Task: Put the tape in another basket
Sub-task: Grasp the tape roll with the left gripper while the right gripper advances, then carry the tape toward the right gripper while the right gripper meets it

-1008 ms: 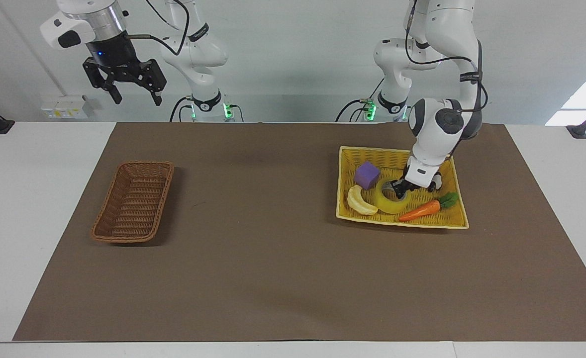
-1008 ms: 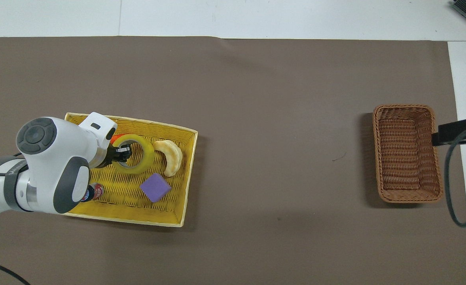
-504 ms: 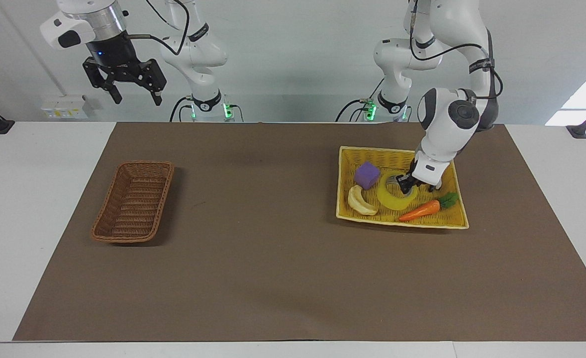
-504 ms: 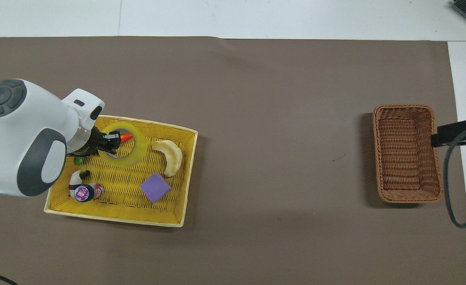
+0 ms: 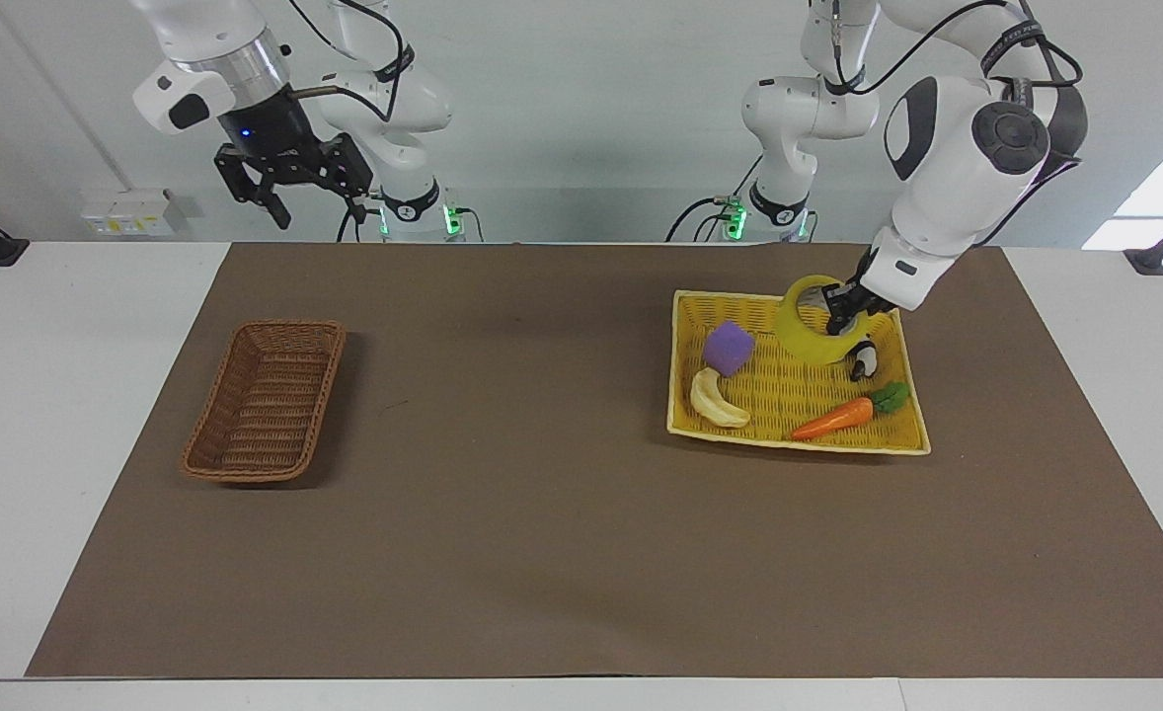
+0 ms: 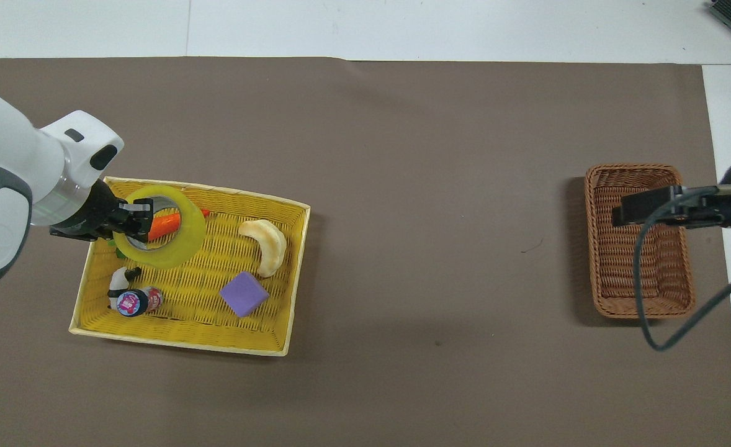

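The tape (image 5: 807,324) (image 6: 185,239), a translucent yellow roll, hangs in the air over the yellow tray basket (image 5: 799,441) (image 6: 179,335). My left gripper (image 5: 841,304) (image 6: 131,218) is shut on the roll's rim, one finger inside the ring. The brown wicker basket (image 5: 266,400) (image 6: 641,298) sits at the right arm's end of the table and holds nothing. My right gripper (image 5: 310,193) hangs open, high up over the table; in the overhead view it reaches over the wicker basket.
In the yellow tray lie a carrot (image 5: 838,415), a pale banana (image 5: 716,399) (image 6: 267,245), a purple cube (image 5: 729,348) (image 6: 244,293) and a small panda figure (image 5: 863,361) (image 6: 127,297). A brown mat (image 5: 542,553) covers the table between the two baskets.
My left gripper has lifted the tape out of the yellow tray. The right gripper has shifted sideways toward the table's middle.
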Motion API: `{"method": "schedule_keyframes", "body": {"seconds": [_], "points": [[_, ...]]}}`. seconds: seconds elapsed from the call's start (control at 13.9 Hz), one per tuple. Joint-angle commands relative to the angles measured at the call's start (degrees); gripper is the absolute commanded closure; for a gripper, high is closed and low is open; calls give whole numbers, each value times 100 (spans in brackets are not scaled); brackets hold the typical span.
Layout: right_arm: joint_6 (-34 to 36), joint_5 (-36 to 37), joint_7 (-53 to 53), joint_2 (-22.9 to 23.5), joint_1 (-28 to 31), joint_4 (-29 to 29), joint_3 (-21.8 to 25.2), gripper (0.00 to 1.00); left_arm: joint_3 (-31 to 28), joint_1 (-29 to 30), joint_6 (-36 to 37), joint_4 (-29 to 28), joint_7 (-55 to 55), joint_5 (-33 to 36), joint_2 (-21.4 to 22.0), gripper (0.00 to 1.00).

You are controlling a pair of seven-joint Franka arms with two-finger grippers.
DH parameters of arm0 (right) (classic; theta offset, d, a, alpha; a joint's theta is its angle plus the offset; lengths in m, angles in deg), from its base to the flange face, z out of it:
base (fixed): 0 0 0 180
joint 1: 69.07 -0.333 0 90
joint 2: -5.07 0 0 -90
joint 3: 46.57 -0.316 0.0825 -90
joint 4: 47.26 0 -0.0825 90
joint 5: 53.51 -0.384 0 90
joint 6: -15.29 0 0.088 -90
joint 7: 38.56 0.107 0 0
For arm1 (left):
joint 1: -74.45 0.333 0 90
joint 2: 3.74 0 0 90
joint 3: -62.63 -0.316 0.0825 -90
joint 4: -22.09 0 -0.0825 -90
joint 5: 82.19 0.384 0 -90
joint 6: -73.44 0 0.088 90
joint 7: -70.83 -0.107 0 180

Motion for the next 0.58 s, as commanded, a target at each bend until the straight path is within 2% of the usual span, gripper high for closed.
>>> {"method": "schedule_keyframes", "body": {"seconds": [0.0,0.22,0.5], "points": [[-690,-441,476,-4,-329,-321,-10,0,4,143,-64,-298,-588,-702,217,100],[-1069,-872,495,286,-646,-321,-10,0,39,47,-960,-1168,-722,-1538,657,100],[-1579,-1469,696,664,-1182,-339,-10,0,57,-751,-1664,-1442,-810,-1927,667,100]]}}
